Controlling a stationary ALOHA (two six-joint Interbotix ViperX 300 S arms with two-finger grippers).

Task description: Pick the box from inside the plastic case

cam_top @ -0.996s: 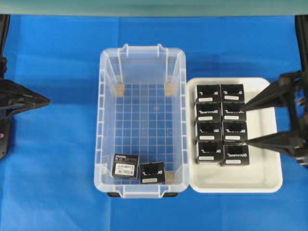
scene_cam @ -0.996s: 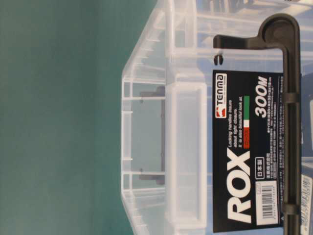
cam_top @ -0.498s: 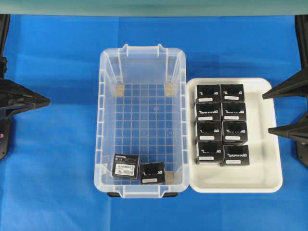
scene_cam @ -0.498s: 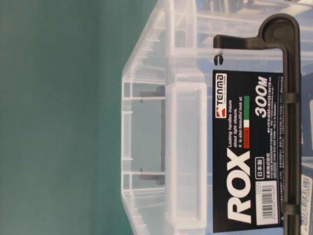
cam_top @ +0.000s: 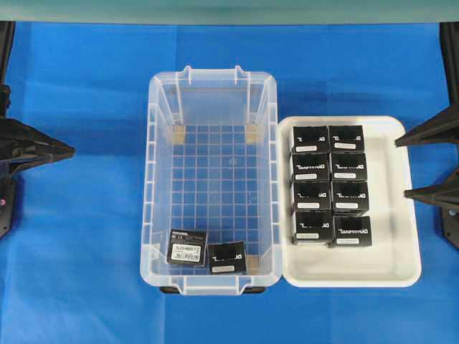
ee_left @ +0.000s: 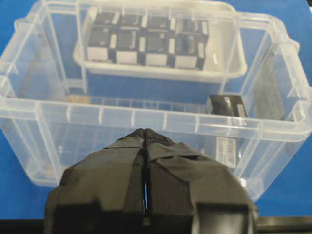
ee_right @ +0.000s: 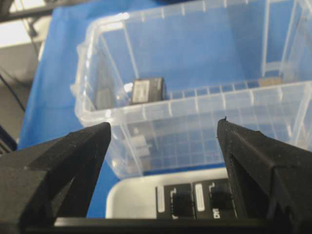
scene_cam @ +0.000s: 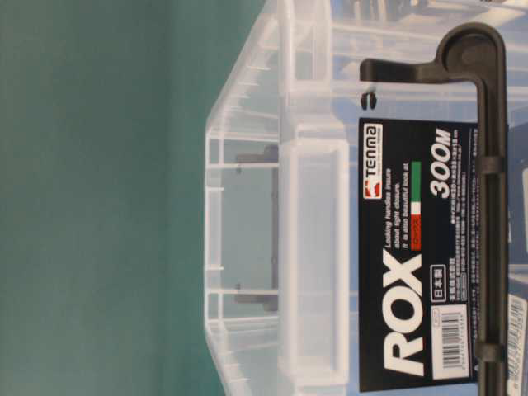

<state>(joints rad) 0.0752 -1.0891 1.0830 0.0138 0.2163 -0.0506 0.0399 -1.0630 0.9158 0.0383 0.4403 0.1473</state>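
The clear plastic case [cam_top: 152, 179] stands mid-table. Two black boxes lie at its near end: one [cam_top: 227, 256] label-up, one [cam_top: 187, 246] tipped beside it. They also show in the left wrist view [ee_left: 225, 105] and the right wrist view [ee_right: 148, 90]. My left gripper [cam_top: 72, 150] is shut and empty, left of the case, clear of its wall; in the left wrist view [ee_left: 145, 131] its jaws meet. My right gripper [cam_top: 401, 167] is open and empty at the right edge, over the tray's right rim. In the right wrist view [ee_right: 163, 127] nothing sits between its jaws.
A shallow white tray [cam_top: 401, 269] sits right of the case with several identical black boxes [cam_top: 330, 185] in two columns. Blue cloth [cam_top: 86, 272] covers the table. The table-level view shows the case's end wall [scene_cam: 313, 256] and its ROX label [scene_cam: 412, 272].
My right gripper has drawn back to the right, off the tray's boxes to the tray's right rim, staying open. The left gripper and the boxes have not moved.
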